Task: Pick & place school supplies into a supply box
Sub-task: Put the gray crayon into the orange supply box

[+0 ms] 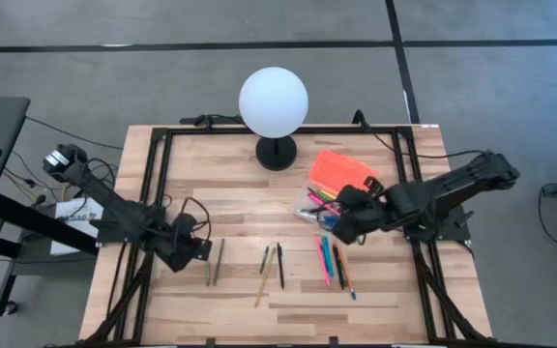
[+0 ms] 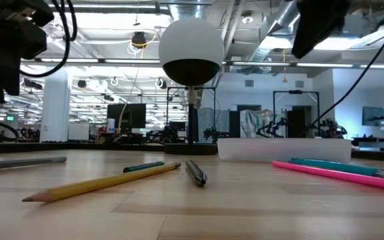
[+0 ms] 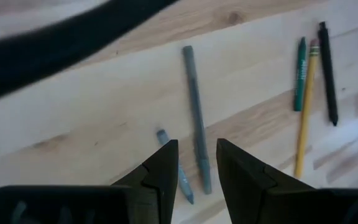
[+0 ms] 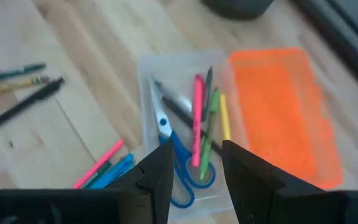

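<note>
The right gripper (image 4: pixel 194 168) is hovering with its fingers spread and nothing between them, directly over the clear supply box (image 4: pixel 146 93); just past its fingertips the blue-handled scissors (image 4: pixel 178 163) are lying in the box alongside a pink pen (image 4: pixel 197 118), a green marker (image 4: pixel 209 134) and a yellow pencil (image 4: pixel 224 118), with the orange lid (image 4: pixel 281 112) lying flat, touching the box's far side. Off to one side of that gripper, near the box, a cluster of pink, teal and blue pens (image 1: pixel 331 259) is waiting on the wooden table (image 1: pixel 240 184). The sensible next move, I judge, is lifting clear of the box, turning toward that cluster and coming down across one pen's middle so it does not tip on the lift. The left gripper (image 3: pixel 194 165) is hovering, fingers parted and empty, above a long grey pen (image 3: pixel 195 112), a short grey stub (image 3: pixel 178 177) lying beside it. Farther off, a green crayon (image 3: pixel 301 71), a yellow pencil (image 3: pixel 305 112) and a black pen (image 3: pixel 328 71) are lying loosely parallel, and the white globe lamp (image 1: pixel 274 101) is standing beyond.
</note>
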You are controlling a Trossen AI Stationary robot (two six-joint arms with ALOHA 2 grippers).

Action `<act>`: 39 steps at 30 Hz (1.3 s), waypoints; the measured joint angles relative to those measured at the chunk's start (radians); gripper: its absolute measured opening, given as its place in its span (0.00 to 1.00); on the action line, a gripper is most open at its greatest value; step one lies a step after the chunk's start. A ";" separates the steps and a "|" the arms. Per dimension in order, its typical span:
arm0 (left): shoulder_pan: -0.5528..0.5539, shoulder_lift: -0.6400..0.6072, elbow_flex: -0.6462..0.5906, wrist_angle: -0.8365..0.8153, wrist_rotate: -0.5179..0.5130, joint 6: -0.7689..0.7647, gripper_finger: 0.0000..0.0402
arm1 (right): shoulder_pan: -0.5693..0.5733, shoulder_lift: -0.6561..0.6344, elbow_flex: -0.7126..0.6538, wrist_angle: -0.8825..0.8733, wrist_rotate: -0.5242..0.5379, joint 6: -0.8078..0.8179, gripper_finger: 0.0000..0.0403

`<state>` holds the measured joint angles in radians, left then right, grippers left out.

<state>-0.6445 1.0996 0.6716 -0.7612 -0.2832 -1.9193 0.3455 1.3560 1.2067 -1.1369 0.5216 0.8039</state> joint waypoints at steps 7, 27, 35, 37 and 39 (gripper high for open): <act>-0.029 0.176 0.000 0.145 0.052 -0.040 0.26 | 0.015 -0.108 0.000 -0.074 0.071 0.000 0.32; -0.030 0.535 0.169 0.093 0.148 -0.040 0.26 | 0.016 -0.200 0.000 -0.147 0.111 -0.027 0.31; -0.029 0.534 0.159 0.067 0.177 0.008 0.26 | 0.016 -0.199 0.000 -0.151 0.109 -0.028 0.31; -0.029 0.533 0.151 0.065 0.189 0.034 0.25 | 0.016 -0.199 0.000 -0.153 0.109 -0.028 0.31; -0.029 0.533 0.148 0.056 0.199 0.066 0.25 | 0.016 -0.199 0.000 -0.154 0.109 -0.029 0.31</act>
<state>-0.6731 1.6329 0.8193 -0.7051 -0.0846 -1.8535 0.3618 1.1572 1.2064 -1.2909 0.6303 0.7753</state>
